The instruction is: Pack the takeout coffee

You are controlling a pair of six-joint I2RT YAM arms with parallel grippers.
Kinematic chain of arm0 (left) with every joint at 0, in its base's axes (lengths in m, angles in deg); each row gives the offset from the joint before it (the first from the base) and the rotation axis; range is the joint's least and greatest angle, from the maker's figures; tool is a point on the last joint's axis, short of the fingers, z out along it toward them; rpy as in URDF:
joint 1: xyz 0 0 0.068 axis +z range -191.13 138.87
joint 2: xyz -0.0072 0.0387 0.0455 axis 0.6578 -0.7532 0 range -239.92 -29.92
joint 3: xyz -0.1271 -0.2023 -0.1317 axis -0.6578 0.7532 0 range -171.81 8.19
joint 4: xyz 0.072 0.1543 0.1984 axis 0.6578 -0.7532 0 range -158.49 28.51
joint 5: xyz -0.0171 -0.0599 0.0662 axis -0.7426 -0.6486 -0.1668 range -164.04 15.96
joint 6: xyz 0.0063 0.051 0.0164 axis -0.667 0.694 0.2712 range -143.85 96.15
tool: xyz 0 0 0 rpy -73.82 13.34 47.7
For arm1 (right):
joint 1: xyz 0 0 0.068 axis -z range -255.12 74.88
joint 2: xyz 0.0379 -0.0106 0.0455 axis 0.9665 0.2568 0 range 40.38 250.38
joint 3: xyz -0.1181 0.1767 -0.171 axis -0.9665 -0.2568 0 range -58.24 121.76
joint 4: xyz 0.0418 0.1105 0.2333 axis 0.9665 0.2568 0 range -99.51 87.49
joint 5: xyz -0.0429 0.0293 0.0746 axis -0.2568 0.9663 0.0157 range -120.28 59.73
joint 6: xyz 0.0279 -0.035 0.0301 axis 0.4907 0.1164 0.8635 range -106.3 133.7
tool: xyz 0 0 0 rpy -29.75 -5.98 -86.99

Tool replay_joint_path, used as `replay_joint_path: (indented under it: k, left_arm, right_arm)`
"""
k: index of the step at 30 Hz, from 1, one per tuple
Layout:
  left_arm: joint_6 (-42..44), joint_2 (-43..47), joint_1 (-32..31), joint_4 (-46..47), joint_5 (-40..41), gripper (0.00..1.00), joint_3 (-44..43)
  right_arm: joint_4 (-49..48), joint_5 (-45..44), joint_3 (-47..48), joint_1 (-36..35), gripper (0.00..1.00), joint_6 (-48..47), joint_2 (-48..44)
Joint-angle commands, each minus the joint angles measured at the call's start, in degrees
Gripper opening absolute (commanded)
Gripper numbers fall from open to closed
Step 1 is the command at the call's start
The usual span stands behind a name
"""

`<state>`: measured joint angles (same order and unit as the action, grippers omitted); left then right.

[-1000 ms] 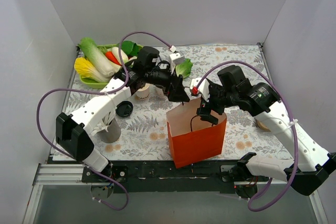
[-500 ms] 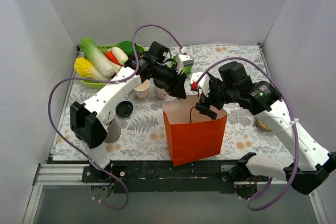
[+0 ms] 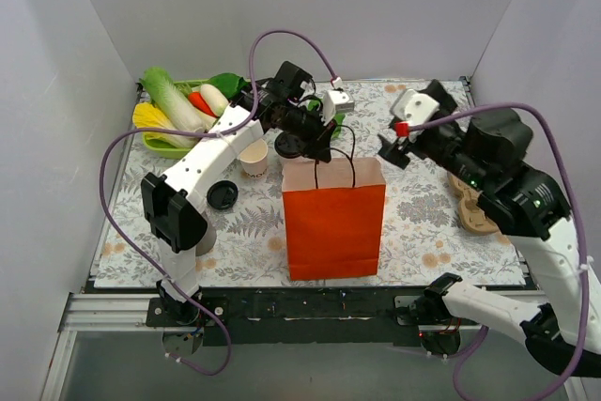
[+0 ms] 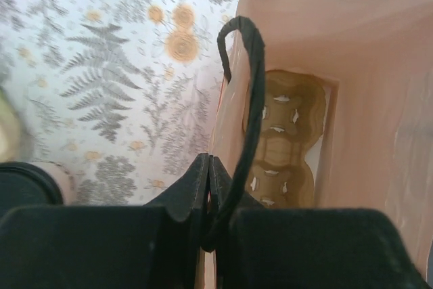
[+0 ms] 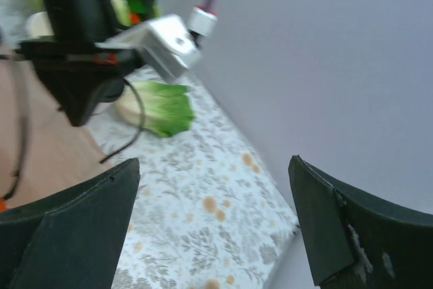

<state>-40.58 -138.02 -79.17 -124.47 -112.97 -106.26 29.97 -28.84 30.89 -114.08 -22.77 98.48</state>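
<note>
The orange paper bag (image 3: 333, 223) stands upright in the middle of the table, mouth up. My left gripper (image 3: 317, 145) is shut on its far rim, right beside a black cord handle (image 4: 254, 99); in the left wrist view its tips (image 4: 211, 167) pinch the paper edge. A brown cardboard cup carrier (image 4: 284, 140) lies on the bag's floor. The takeout coffee (image 3: 289, 146), a small white cup with a black lid, stands just behind the bag under the left wrist. My right gripper (image 3: 394, 144) hangs open to the right of the bag, holding nothing (image 5: 215, 162).
A white cup with a bare rim (image 3: 254, 159) and a loose black lid (image 3: 222, 196) sit left of the bag. A green tray of vegetables (image 3: 155, 146) is at the back left, a lettuce piece (image 5: 159, 106) behind the bag, another cardboard carrier (image 3: 474, 208) at right.
My left gripper closed on the bag's rim and the bag shifted left and stood up straighter. The right gripper drew out of the bag's mouth, up and to the right, staying open.
</note>
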Motion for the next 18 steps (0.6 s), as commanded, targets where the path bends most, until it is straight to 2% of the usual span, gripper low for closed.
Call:
replay_joint_path:
  k: [1, 5, 9, 12, 14, 15, 16, 17, 18]
  left_arm:
    - [3.7, 5.4, -0.5, 2.6, 5.6, 0.0, -5.6]
    - [7.7, 8.2, -3.4, 2.2, 9.1, 0.0, -3.0]
    - [7.7, 13.2, -6.9, 5.1, 8.9, 0.0, 8.6]
    - [3.7, 16.6, -7.6, 9.4, 6.3, 0.0, 14.7]
    - [2.3, 17.8, -7.6, 11.6, 5.4, 0.08, 16.9]
    - [1.3, 18.0, -7.6, 12.1, 4.6, 0.14, 17.6]
    - [0.7, 18.2, -7.6, 12.5, 4.1, 0.23, 18.7]
    - [0.0, 18.2, -7.6, 13.7, 4.1, 0.35, 19.2]
    - [-1.6, 18.3, -7.6, 14.3, 4.0, 0.4, 19.6]
  right_arm:
    - [-16.0, -14.4, -5.7, 3.7, 0.98, 0.1, -4.1]
    - [-16.1, -14.1, -10.2, 6.3, 0.98, 3.1, -4.8]
    - [-14.4, -11.8, -12.6, 9.1, 0.98, 5.4, -5.2]
    - [-10.9, -9.9, -13.8, 10.1, 0.98, 6.6, -6.1]
    - [-8.0, -7.5, -14.2, 10.7, 0.98, 7.5, -6.9]
    - [-4.3, -2.6, -13.5, 11.2, 0.98, 7.6, -7.6]
    - [-2.2, 1.3, -12.8, 11.2, 0.98, 7.6, -7.7]
    - [-0.2, 5.3, -11.5, 11.2, 0.98, 7.3, -7.8]
    - [3.6, 12.3, -10.5, 11.2, 0.98, 7.1, -7.7]
